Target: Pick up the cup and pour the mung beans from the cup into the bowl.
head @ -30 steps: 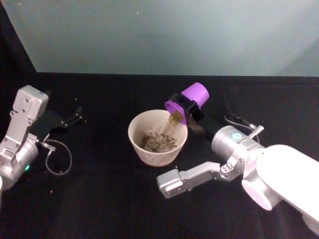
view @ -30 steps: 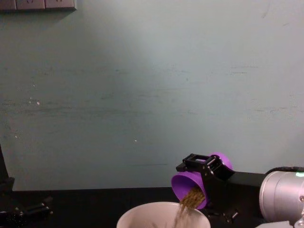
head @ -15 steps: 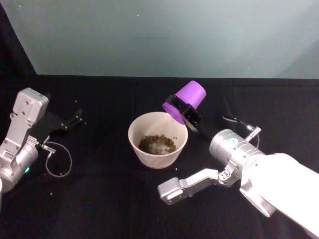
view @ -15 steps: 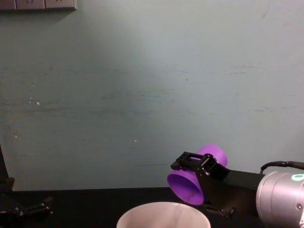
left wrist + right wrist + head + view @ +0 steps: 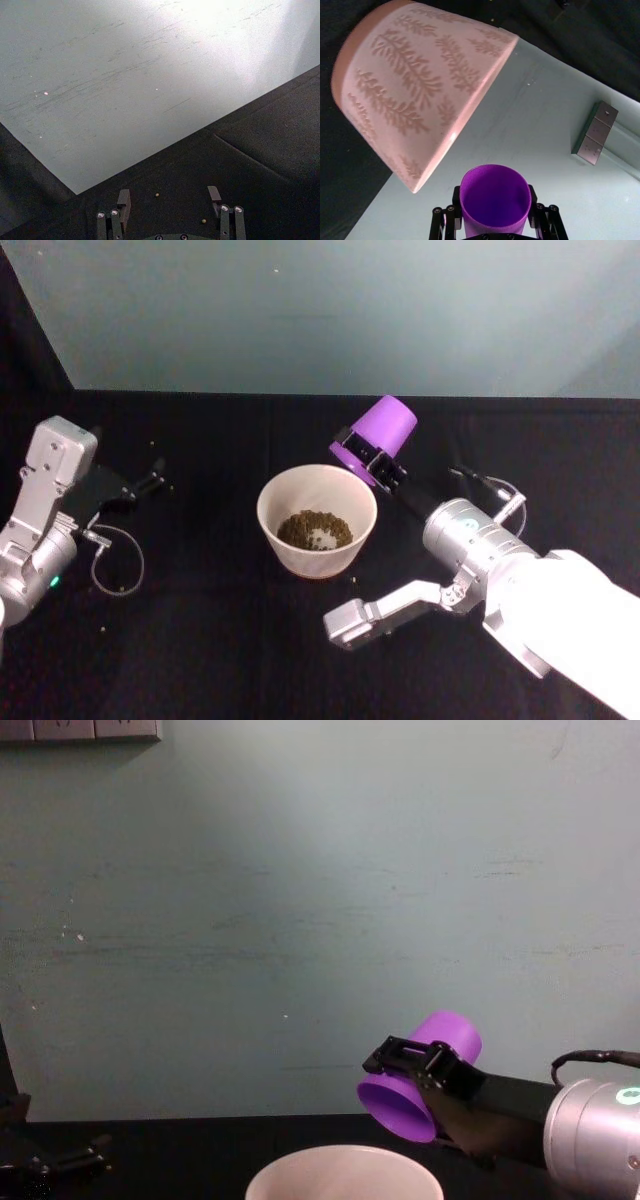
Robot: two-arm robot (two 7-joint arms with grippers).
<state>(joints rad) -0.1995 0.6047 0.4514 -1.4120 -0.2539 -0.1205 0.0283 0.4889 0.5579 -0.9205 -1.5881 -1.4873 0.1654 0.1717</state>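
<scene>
Where your right gripper [image 5: 368, 453] hangs above the bowl's far right rim, note its fingers clamped on the cup [image 5: 381, 432], one on each side. Cup: purple, tipped mouth-down toward the bowl [image 5: 284, 494], interior bare in the right wrist view. Bowl: pale, upright on the black table [image 5: 220, 640], directly below and left of the cup's mouth. Mung beans [image 5: 315, 529]: heaped in the bowl's bottom. Your left gripper [image 5: 170, 197]: parked at the table's left, fingers spread apart, holding nothing.

Mung beans [image 5: 315, 529] in the bowl [image 5: 275, 492], cup [image 5: 380, 434] tilted above its right rear rim
</scene>
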